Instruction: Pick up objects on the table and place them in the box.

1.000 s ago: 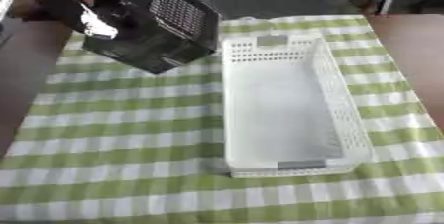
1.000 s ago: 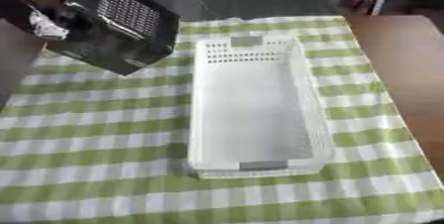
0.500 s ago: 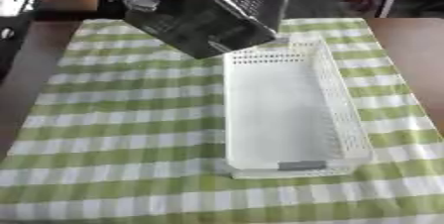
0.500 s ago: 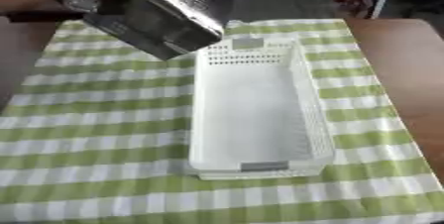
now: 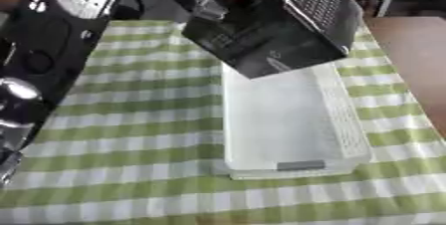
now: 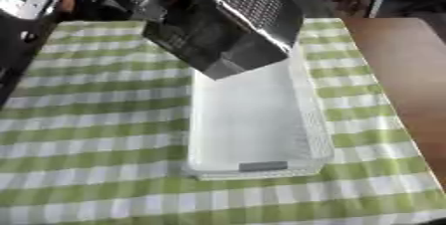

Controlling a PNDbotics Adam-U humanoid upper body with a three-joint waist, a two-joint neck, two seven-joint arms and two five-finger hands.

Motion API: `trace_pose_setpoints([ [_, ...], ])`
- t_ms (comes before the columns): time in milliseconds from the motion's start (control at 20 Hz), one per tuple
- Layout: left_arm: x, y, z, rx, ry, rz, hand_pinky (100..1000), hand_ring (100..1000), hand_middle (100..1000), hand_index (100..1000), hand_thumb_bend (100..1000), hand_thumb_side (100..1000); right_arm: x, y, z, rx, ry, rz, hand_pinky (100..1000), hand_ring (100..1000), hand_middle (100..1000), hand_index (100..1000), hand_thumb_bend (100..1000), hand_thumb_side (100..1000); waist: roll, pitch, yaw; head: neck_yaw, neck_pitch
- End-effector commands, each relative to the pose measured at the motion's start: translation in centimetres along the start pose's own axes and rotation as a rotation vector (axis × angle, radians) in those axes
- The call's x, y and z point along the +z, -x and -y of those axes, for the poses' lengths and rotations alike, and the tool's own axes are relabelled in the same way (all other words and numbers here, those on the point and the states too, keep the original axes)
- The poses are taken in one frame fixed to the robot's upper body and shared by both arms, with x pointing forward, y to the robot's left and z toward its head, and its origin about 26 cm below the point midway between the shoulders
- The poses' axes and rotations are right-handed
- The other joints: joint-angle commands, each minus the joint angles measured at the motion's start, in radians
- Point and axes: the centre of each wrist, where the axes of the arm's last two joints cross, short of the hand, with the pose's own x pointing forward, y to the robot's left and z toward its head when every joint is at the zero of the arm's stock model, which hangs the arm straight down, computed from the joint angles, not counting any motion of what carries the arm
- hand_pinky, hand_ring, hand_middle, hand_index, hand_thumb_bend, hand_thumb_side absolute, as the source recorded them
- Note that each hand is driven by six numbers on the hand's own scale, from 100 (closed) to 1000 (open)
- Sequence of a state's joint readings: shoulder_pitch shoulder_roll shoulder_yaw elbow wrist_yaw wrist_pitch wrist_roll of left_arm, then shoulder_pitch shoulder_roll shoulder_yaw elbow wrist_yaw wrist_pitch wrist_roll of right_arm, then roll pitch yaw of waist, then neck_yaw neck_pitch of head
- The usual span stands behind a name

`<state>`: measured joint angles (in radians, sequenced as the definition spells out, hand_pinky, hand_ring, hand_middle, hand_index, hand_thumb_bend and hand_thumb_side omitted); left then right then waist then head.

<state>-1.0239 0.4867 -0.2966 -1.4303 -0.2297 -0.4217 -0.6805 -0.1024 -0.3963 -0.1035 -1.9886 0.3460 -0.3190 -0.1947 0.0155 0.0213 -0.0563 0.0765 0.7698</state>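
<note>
A black carton (image 5: pixel 270 20) with a white grid pattern on one face hangs tilted in the air above the far end of the white perforated basket (image 5: pixel 296 165). My left hand (image 5: pixel 202 1) is shut on the carton's upper left side, partly hidden behind it. The left arm (image 5: pixel 39 50), black with silver joints, runs up the left edge of the left eye view. The basket's inside (image 6: pixel 253 119) shows nothing in it where it is not covered by the carton. My right hand shows in no view.
A green-and-white checked cloth (image 5: pixel 131 139) covers the table under the basket. Bare brown tabletop (image 5: pixel 409 55) lies to the right of the cloth. Dark furniture and clutter stand beyond the far edge.
The left hand has carried the black carton up and to the right, from over the cloth's far left to over the basket's far end. The camera view has stayed the same.
</note>
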Motion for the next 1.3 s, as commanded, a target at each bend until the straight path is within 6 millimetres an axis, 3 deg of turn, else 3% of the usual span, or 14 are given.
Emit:
trace_pose_setpoints([
  [50,-0.7,-0.4,-0.8,-0.095,0.108,0.098,472,446,448,557,404,520,-0.7,-0.3,0.3,0.003,-0.001,0.029,796,836,804,814,100,595,-0.006,-0.010,-0.002,0.010,0.000],
  [250,-0.8,-0.5,-0.3,-0.113,0.138,0.105,495,467,465,584,453,542,-0.6,-0.3,0.3,0.004,-0.001,0.026,796,836,804,815,100,594,-0.006,-0.009,-0.001,0.010,0.000],
  [300,-0.9,-0.6,-0.3,-0.135,0.152,0.104,554,532,527,659,606,594,-0.6,-0.3,0.3,0.003,-0.001,0.026,797,836,804,815,100,594,-0.005,-0.009,0.000,0.009,0.000],
  [350,-0.9,-0.8,-0.3,-0.174,0.168,0.103,554,532,527,659,606,594,-0.6,-0.3,0.3,0.003,-0.001,0.026,797,836,804,815,100,594,-0.005,-0.008,0.000,0.008,0.000],
  [400,-1.0,-1.1,-0.3,-0.220,0.186,0.101,627,614,585,723,721,623,-0.5,-0.3,0.3,0.003,-0.001,0.025,797,837,804,815,100,594,-0.005,-0.009,0.001,0.008,0.000],
  [450,-1.2,-1.4,-0.2,-0.279,0.211,0.100,620,605,579,716,710,620,-0.5,-0.3,0.3,0.003,-0.001,0.025,797,837,804,815,100,594,-0.005,-0.009,0.001,0.009,0.000],
  [500,-1.5,-1.6,0.2,-0.333,0.233,0.100,704,708,646,785,843,673,-0.5,-0.3,0.3,0.002,-0.001,0.025,797,837,804,816,100,594,-0.005,-0.008,0.000,0.009,0.000],
  [700,-2.5,-1.3,3.1,-0.456,0.317,0.103,797,811,773,893,994,761,-0.5,-0.3,0.3,0.000,-0.001,0.024,798,837,804,816,100,593,-0.006,-0.007,-0.002,0.010,0.000],
  [950,-2.7,-0.1,5.5,-0.462,0.349,0.108,817,825,797,910,996,786,-0.5,-0.3,0.2,-0.003,0.001,0.023,798,837,804,816,100,593,-0.007,-0.005,-0.002,0.010,0.000],
  [1300,-2.1,0.6,6.4,-0.463,0.364,0.100,814,817,791,904,981,790,-0.5,-0.3,0.3,-0.002,0.001,0.022,798,837,804,816,100,593,-0.007,-0.006,0.000,0.011,0.000],
])
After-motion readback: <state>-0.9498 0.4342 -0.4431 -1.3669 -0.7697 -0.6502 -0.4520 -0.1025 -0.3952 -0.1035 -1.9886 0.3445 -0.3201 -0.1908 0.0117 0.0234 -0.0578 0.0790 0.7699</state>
